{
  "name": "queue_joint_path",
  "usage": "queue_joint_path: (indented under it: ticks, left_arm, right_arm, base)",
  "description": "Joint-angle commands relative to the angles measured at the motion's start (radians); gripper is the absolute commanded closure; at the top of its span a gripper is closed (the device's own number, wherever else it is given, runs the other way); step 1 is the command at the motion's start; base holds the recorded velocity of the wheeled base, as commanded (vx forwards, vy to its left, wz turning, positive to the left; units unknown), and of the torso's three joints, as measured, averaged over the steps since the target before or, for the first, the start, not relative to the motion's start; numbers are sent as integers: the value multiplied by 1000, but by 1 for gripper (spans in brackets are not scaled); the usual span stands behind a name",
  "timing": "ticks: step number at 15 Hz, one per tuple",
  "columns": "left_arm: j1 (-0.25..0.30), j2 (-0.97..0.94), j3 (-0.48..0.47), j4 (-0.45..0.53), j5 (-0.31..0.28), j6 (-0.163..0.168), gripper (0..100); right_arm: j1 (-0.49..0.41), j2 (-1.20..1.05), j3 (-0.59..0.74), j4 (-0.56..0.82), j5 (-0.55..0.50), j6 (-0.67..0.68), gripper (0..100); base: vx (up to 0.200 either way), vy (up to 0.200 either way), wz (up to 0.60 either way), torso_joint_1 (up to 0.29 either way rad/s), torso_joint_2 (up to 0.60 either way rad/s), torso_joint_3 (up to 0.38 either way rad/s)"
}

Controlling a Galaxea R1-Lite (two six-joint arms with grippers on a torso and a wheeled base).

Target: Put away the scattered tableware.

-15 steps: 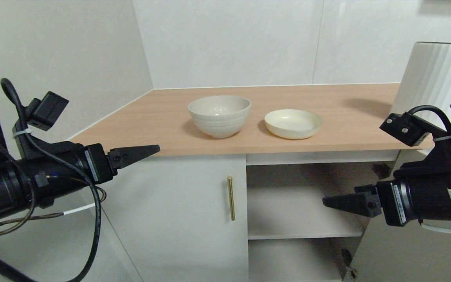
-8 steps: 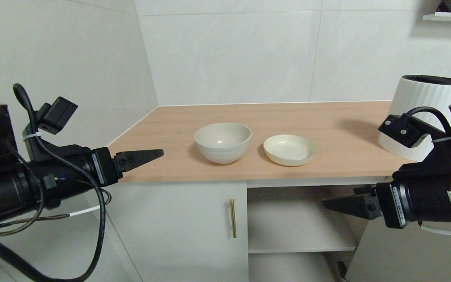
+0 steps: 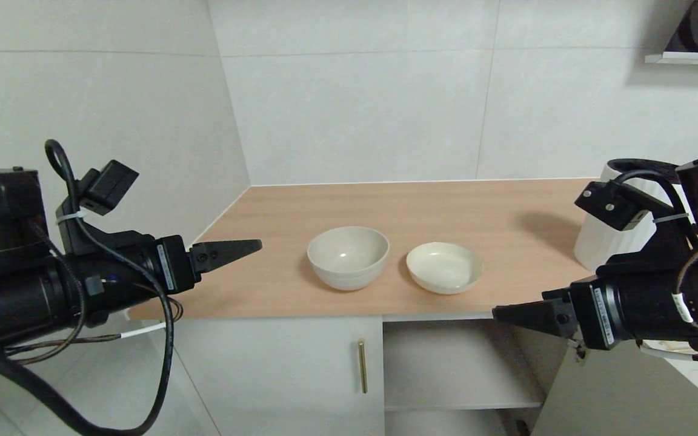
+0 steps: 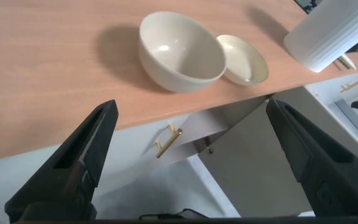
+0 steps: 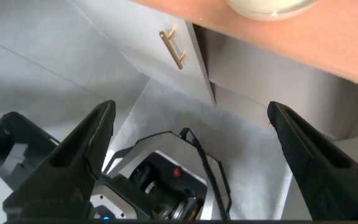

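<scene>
A light wooden tabletop [image 3: 434, 206] in a white-tiled corner carries a deep cream ceramic bowl [image 3: 348, 257] just beside a shallow pale-yellow dish [image 3: 444, 267]. The left gripper [image 3: 246, 247] and right gripper [image 3: 506, 313] hover near its front edge, jaws spread wide, holding nothing.

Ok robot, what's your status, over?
Left end effector open, right end effector open, both empty. Bowl and shallow dish on countertop, untouched. Nothing in the way.
</scene>
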Motion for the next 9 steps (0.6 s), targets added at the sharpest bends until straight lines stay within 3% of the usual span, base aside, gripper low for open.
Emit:
queue_joint_path:
  ticks: [1, 5, 6, 8, 9]
  left_arm:
    - [-13, 11, 1, 4, 0, 0, 0]
    - [-40, 55, -64, 27, 3, 1, 0]
    - [-42, 71, -104, 70, 3, 1, 0]
    - [-43, 126, -273, 261, 9, 1, 0]
    - [-49, 133, -297, 297, 9, 0, 0]
  right_arm:
    - [0, 18, 0, -13, -2, 1, 0]
    - [-15, 124, -40, -107, -56, 2, 0]
    - [-50, 158, -65, -107, -79, 2, 0]
    - [-110, 242, -155, -104, -76, 8, 0]
    - [-113, 261, -172, -101, -79, 10, 0]
  base:
    - [0, 0, 0, 144, -334, -173]
    - [0, 0, 0, 39, -83, -54]
    - [0, 0, 0, 0, 0, 0]
    - [0, 0, 0, 0, 0, 0]
    - [0, 0, 0, 0, 0, 0]
